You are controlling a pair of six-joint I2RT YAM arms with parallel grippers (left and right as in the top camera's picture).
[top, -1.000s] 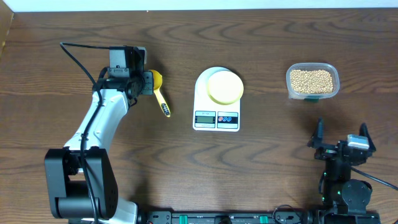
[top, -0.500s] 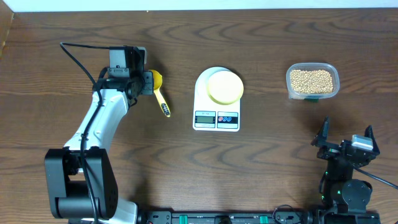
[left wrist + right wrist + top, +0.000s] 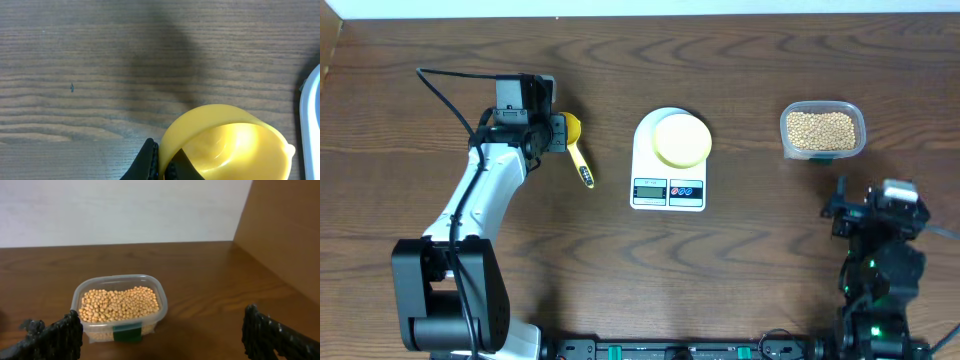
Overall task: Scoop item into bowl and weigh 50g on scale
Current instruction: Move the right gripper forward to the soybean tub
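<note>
Scale (image 3: 668, 181), display end toward robot

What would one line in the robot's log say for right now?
left gripper: shut on scoop rim | right gripper: open, facing beans | bowl: on scale

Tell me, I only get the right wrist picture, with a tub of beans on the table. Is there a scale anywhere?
Observer: Yes. From overhead, a white scale sits mid-table, to the left of that tub, with a pale-yellow bowl on its platform.
Operator: Are any of the beans in the bowl?
Observer: None that the overhead view shows; the bowl looks empty.
Operator: What is the other arm doing?
Observer: The left gripper is shut on the rim of a yellow scoop, on the far side of the scale from the tub.
</note>
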